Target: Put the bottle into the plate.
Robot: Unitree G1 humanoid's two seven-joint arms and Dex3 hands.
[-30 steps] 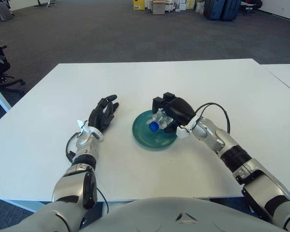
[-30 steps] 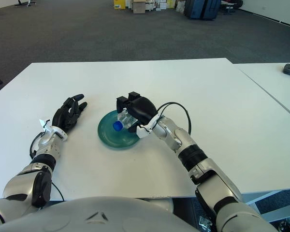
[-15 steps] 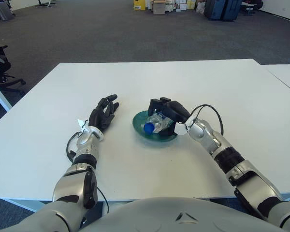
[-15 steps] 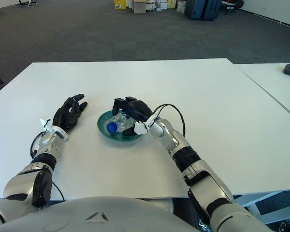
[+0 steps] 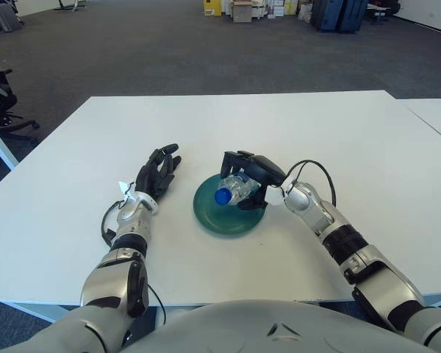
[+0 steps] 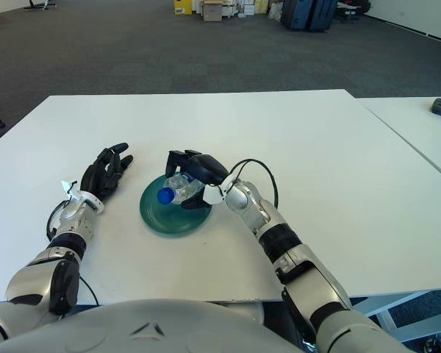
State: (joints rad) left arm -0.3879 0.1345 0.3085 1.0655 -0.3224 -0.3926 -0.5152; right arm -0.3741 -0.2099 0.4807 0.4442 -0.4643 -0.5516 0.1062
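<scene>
A humanoid robot's right hand (image 5: 248, 179) grips a clear plastic bottle with a blue cap (image 5: 233, 190) over a dark teal plate (image 5: 228, 213) near the middle of a white surface (image 5: 316, 132). The bottle lies nearly on its side in the hand, its blue cap pointing toward the robot's left and slightly downward over the plate's inner area; the black fingers (image 6: 178, 157) curl over the top and far side of the bottle's body, with the thumb beneath it. Whether the bottle touches the plate cannot be told from either eye view. The right forearm stretches in from the lower right, a black cable (image 5: 312, 170) looping above its wrist.

The left hand (image 5: 156, 175) shows just to the left of the plate, palm facing sideways toward it with its black fingers extended and loosely together, holding nothing; its forearm runs back toward the robot's body at the near edge of the surface.

Behind the surface lies a grey carpeted floor (image 5: 132, 51), with cardboard boxes (image 5: 240, 10) and dark cases (image 5: 336, 13) stacked at the far end of the room and an office chair (image 5: 0, 103) at the left edge of the left eye view
</scene>
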